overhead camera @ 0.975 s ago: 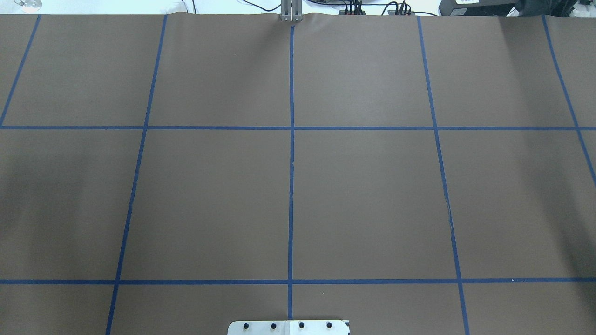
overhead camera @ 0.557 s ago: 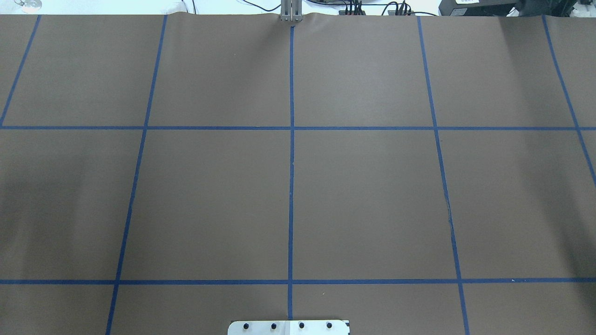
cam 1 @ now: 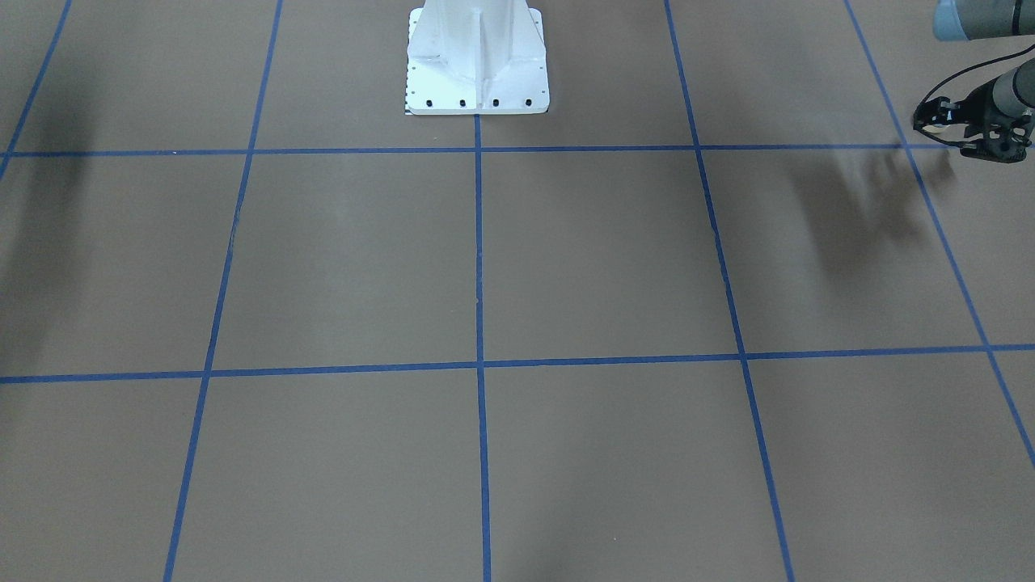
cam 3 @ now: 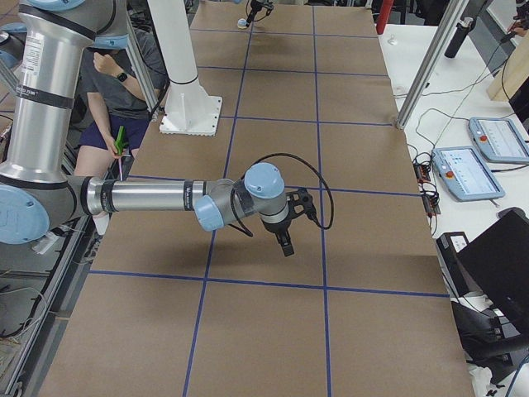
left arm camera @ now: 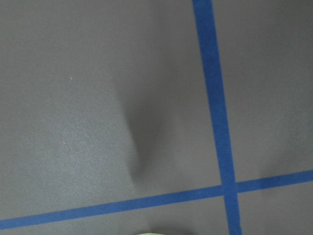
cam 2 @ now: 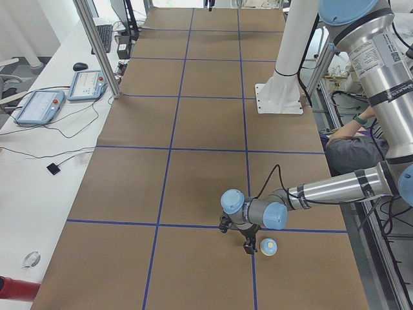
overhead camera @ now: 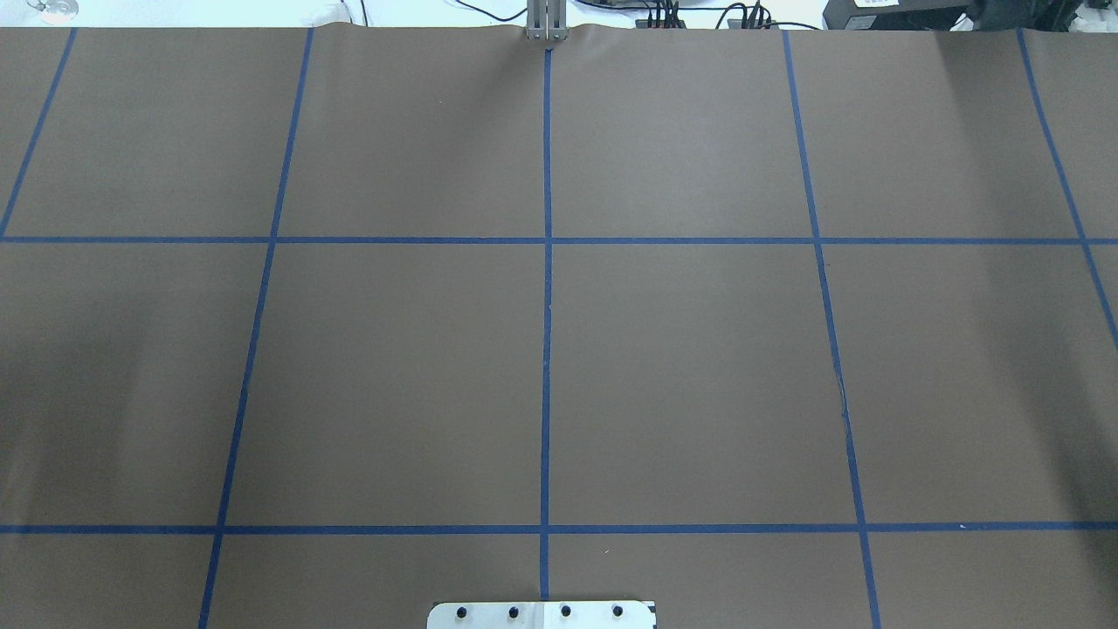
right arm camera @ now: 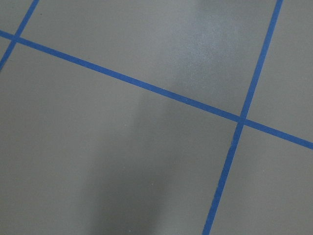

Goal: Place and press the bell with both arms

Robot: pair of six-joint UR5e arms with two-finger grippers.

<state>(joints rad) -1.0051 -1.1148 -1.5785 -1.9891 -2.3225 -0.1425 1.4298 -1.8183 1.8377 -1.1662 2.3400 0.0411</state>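
Currently, a brown paper-covered counter [cam 2: 206, 129], marked into squares by blue tape lines [cam 2: 170, 148], fills every view. The bell [cam 2: 268, 246], a small light-blue dome with a cream button on top, stands upright toward the counter's left end, nearer the robot-side edge than the operators' edge. It lies outside the overhead view.

The left arm [cam 2: 335, 187] reaches out low over that end. Its black left end effector [cam 2: 248, 244] points down and hangs just beside the bell, on the side away from the robot. Whether a finger touches the dome cannot be told, and whether the end effector is released or clenched cannot be told either. It does not appear to be holding the bell. The left wrist view shows only a pale sliver at its bottom edge, probably the bell.

The right arm [cam 3: 149, 197] stretches over the counter's right end, well apart from the bell. Its right end effector [cam 3: 285, 240] hangs above bare paper, and its state cannot be told.

This looks like the opening step, with the left arm lining up to pick up the bell. The next move likely calls for shifting toward the robot until the fingers straddle the dome, lowering, and closing gently around it, which may slip.
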